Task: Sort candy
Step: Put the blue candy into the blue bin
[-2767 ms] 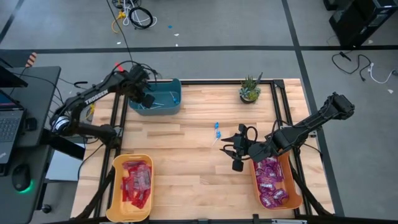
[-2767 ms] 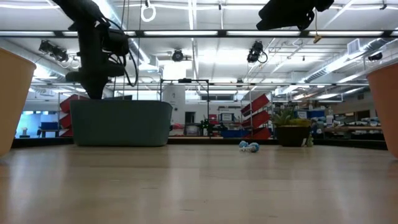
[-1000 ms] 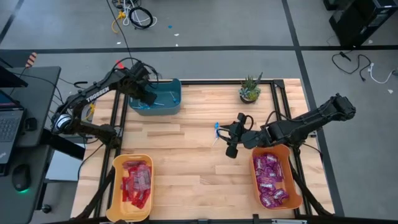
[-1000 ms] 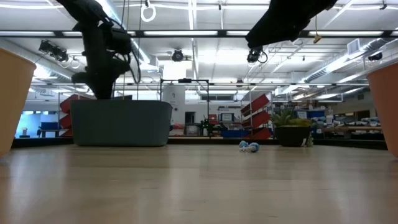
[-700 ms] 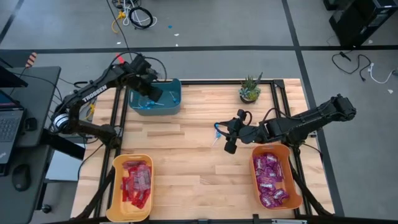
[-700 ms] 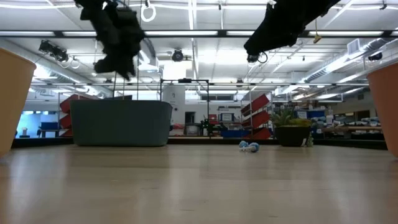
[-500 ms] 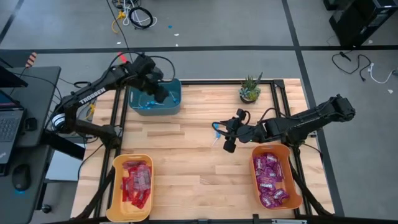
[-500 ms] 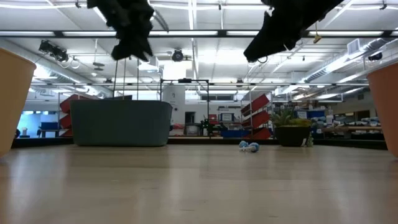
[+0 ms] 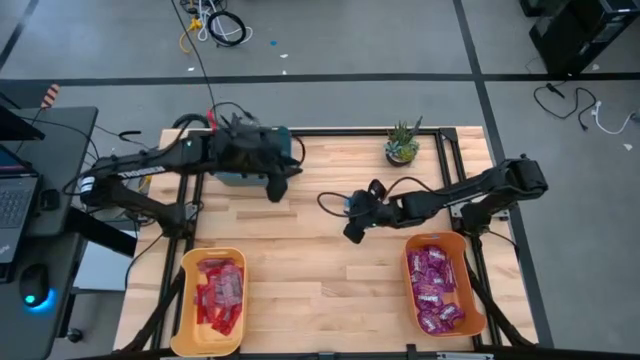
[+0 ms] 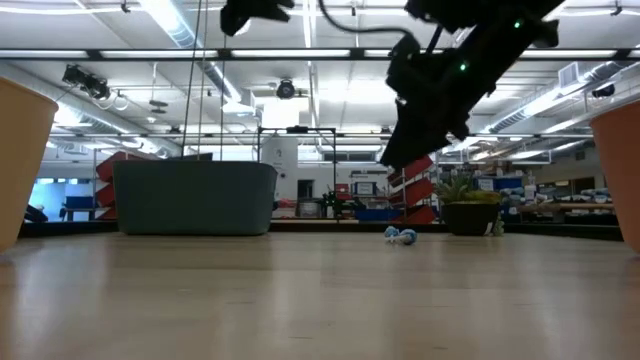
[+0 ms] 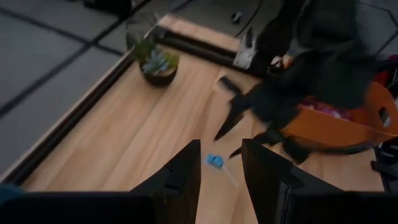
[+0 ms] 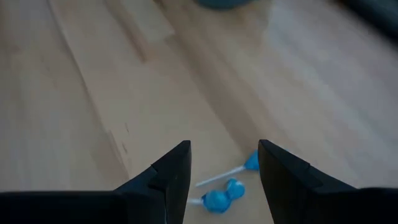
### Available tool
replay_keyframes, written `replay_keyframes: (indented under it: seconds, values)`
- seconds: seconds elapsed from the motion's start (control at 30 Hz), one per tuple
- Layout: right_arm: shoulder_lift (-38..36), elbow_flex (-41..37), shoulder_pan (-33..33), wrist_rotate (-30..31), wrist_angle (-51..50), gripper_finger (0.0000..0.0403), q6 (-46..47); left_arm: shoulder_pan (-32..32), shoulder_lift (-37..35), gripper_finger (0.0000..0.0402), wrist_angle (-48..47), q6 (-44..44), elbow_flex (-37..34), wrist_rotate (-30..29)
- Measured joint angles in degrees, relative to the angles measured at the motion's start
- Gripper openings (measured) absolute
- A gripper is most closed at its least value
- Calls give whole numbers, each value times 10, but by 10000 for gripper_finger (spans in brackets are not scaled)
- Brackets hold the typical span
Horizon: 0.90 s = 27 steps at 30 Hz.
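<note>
Beside the pale wooden table (image 9: 300, 260)'s green potted plant (image 9: 402, 144): blue lollipops (image 12: 225, 186); farther off, red packets (image 9: 217, 292) in yellow plastic bin (image 9: 186, 300), magenta packets (image 9: 433, 290) in orange plastic bin (image 9: 478, 300).

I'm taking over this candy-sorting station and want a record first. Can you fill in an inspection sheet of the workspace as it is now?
Surface: wooden table, mostly bare.
Job's things: blue lollipops loose mid-table; red packets in the yellow bin; purple packets in the orange bin; teal bin at the far left, contents hidden.
Clutter: potted plant at the far edge.
Grippers: right gripper open above the lollipops; left gripper open, empty, beside the teal bin.
Cables: black cable looping from the right arm; coiled cables on the floor.
Surroundings: desk with laptop at left.
</note>
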Motion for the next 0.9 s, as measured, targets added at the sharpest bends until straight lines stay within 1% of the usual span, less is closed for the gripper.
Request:
replay_keyframes:
  seconds: [0.17,0.27,0.33,0.47,0.57,0.7,0.9]
  values:
    - [28,0,-23,-79,0,171,14,-78,0,120,31,2,0,-54]
    - [45,0,-32,-106,-1,171,24,-125,0,120,43,2,0,-77]
    - [56,0,-36,-113,-4,171,28,-156,0,119,47,1,0,-96]
    - [75,0,-40,-122,-12,171,39,-213,0,119,58,-3,0,-151]
    - [84,0,-41,-124,-17,171,41,-246,0,119,58,-10,0,-188]
    - [93,0,-42,-124,-21,171,41,-280,2,119,58,-28,-2,-223]
    - [101,0,-47,-136,-35,171,33,-314,12,119,58,-36,-3,-257]
